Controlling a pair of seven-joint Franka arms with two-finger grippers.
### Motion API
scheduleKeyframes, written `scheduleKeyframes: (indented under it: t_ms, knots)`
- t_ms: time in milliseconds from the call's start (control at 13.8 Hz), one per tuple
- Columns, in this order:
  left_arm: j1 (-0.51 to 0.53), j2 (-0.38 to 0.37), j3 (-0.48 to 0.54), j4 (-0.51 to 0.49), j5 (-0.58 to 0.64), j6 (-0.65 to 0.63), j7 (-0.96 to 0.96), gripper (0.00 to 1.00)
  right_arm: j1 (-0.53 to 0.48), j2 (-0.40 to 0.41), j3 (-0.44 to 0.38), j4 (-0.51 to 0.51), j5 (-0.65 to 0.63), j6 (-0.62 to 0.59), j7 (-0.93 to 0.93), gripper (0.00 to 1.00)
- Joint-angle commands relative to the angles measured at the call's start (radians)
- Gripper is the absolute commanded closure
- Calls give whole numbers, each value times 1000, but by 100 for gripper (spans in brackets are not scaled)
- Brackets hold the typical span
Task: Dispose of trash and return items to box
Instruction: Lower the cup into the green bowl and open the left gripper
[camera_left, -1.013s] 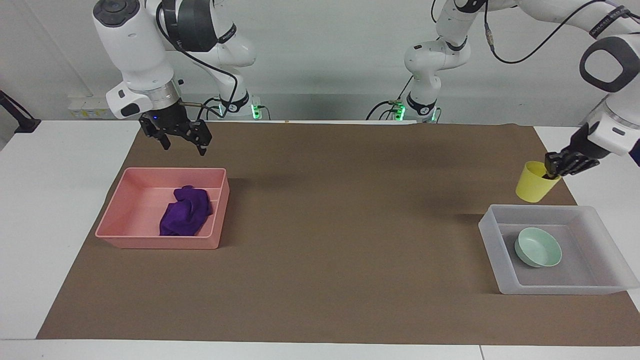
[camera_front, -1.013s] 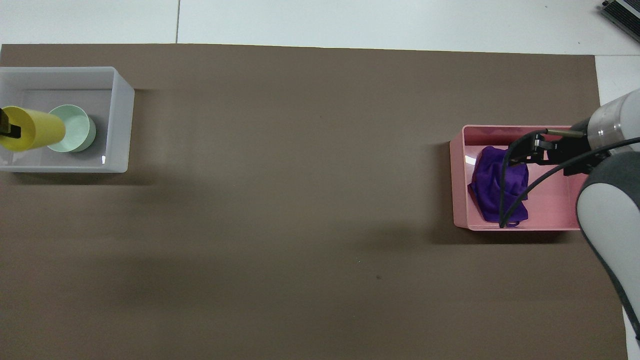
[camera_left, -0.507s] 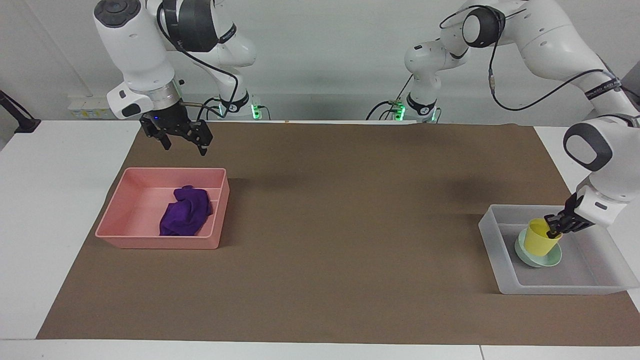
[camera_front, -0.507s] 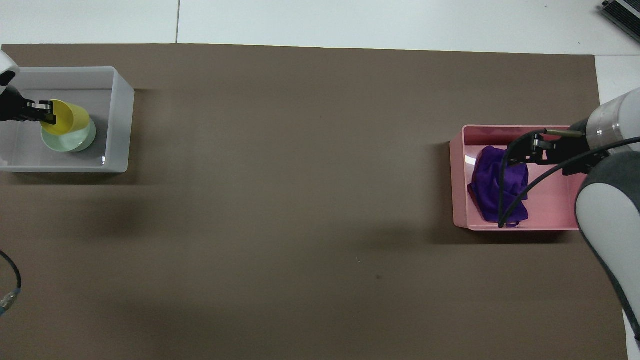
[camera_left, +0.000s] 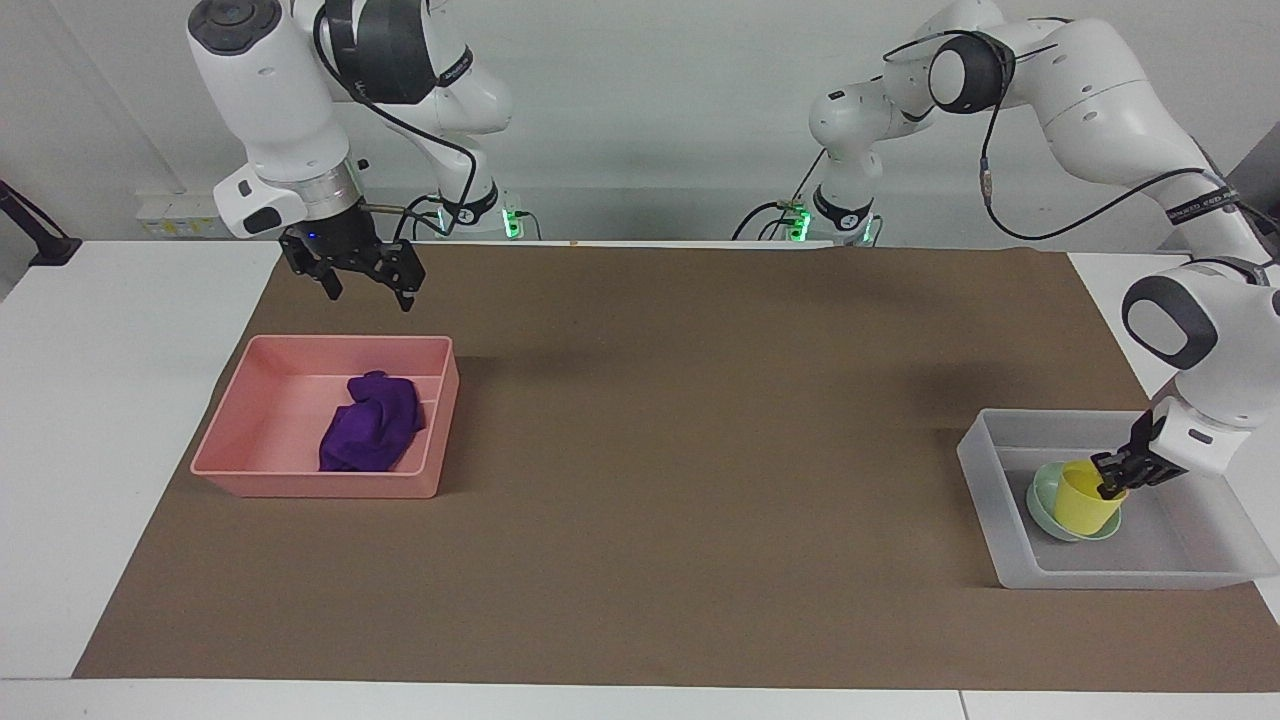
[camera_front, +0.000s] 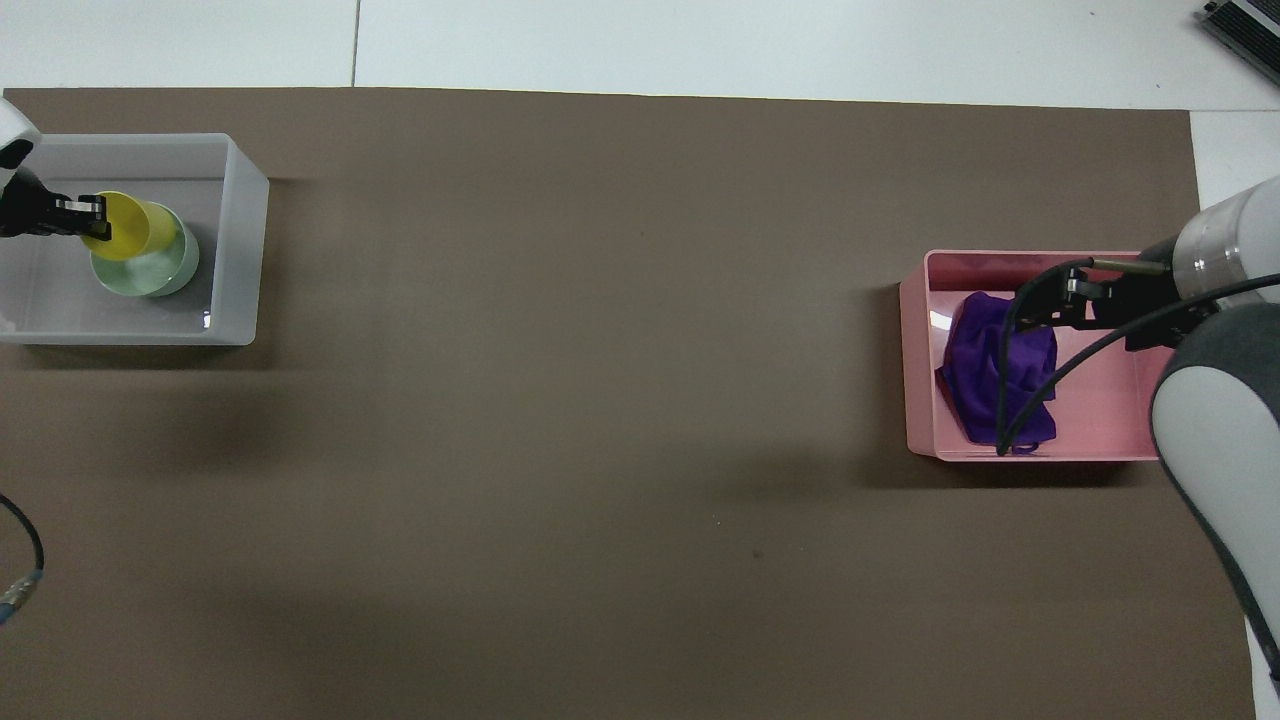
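The left hand (camera_left: 1112, 478) is down inside the box (camera_left: 985, 470), pinching the rim of the cup (camera_left: 1084, 503) between its fingers. The cup sits tilted in the bowl (camera_left: 1040, 505), its mouth leaning toward the hand, and the bowl rests on the box's floor. In the overhead view the left hand (camera_front: 88, 215) grips the cup (camera_front: 128, 226) at the rim, the cup covers part of the bowl (camera_front: 160, 275), and both lie within the walls of the box (camera_front: 245, 250). The box stands on the brown mat (camera_left: 700, 450) near the left arm's end of the tabletop (camera_left: 100, 400), closer to the edge away from the robots than to the robots' edge.

The right hand (camera_left: 365, 282) waits in the air over the tray, its fingers spread apart and holding nothing. The pink tray stands near the right arm's end of the tabletop. The rag (camera_left: 372, 422) lies bunched inside it, against the wall that faces the middle of the tabletop. From overhead the right hand (camera_front: 1050, 300) overlaps the rag (camera_front: 975, 365) and the tray (camera_front: 915, 350), and a black cable (camera_front: 1003, 400) from the arm crosses over the rag.
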Motion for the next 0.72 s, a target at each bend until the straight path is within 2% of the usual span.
scheduleKeyframes:
  t_ms: [0,145,289,507,579,651]
  knots:
    - [9,-3,-5,15,21,-9,7,0,-22,-3,4,4,12,-1,-28,0]
    - [-2,-29,-5,13,15,-14,-4,0,-24,-3,3,4,12,-1,-28,0]
    - [-8,-100,-5,12,17,-49,-5,0,-22,-4,3,4,12,-1,-29,0]
    - [-49,-215,-8,-4,30,-320,-86,0,-22,-3,3,4,12,-1,-28,0]
    - [-99,-221,-4,1,73,-366,-152,0,-22,-3,3,4,12,-1,-28,0]
    - [-132,-259,-18,-4,113,-382,-192,0,-22,-3,3,4,12,-1,-28,0]
